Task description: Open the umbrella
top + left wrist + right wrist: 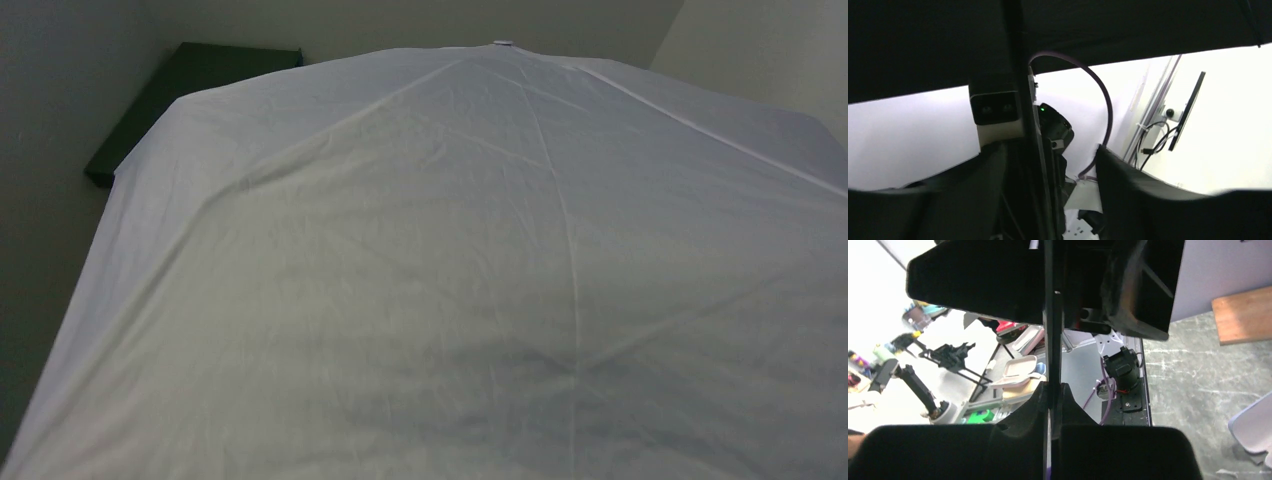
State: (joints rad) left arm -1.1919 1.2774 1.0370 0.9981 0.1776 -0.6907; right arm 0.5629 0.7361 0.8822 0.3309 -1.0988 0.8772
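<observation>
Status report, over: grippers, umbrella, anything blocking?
Open umbrella canopy blocks top view. Right gripper shut on its shaft. Left gripper open beside shaft.

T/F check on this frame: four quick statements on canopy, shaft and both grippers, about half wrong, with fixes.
1. The umbrella canopy is spread open and fills most of the top view. True.
2. The right gripper hangs open, clear of the umbrella. False: it is shut on the thin black shaft.
3. The left gripper is pinched shut. False: its fingers stand wide apart under the dark underside of the canopy.
4. A corner of a dark, flat object shows past the canopy's upper-left edge in the top view. True.
</observation>
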